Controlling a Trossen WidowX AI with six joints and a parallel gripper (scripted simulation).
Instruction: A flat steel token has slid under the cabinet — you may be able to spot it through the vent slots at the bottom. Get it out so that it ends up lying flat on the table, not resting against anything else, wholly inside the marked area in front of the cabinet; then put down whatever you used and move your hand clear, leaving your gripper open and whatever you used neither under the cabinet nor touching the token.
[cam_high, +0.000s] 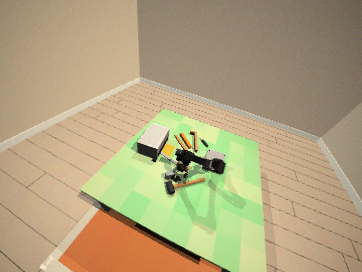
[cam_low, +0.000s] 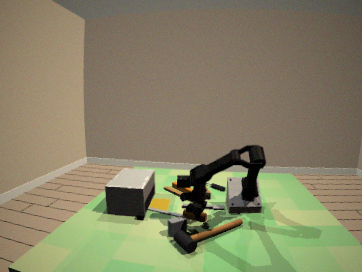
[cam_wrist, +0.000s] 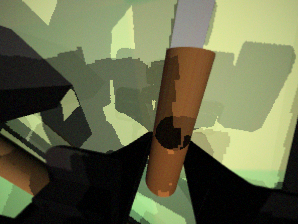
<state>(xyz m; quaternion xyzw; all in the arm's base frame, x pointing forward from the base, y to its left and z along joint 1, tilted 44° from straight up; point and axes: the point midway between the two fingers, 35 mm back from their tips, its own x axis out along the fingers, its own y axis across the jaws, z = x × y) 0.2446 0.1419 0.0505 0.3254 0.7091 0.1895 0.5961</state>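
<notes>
The grey box-shaped cabinet (cam_high: 154, 134) (cam_low: 131, 180) stands at the left of the table. The marked area, a yellow patch (cam_high: 168, 149) (cam_low: 161, 204), lies in front of it. My gripper (cam_low: 195, 210) (cam_wrist: 167, 138) is shut on the brown handle (cam_wrist: 187, 85) of a tool with a flat grey blade (cam_low: 165, 212) (cam_wrist: 194, 22). The blade points toward the cabinet, along the near side of the yellow patch, its far end close to the cabinet's front. The handle is low over the table; whether the blade touches the table cannot be told. The steel token cannot be made out in any view.
A hammer with a black head (cam_high: 170, 188) (cam_low: 186, 240) and a wooden handle (cam_high: 190, 183) (cam_low: 217, 230) lies on the near side of my gripper. A grey block (cam_low: 177, 227) is beside its head. Several orange tools (cam_high: 195, 141) and a small dark item (cam_high: 204, 143) (cam_low: 218, 187) lie behind.
</notes>
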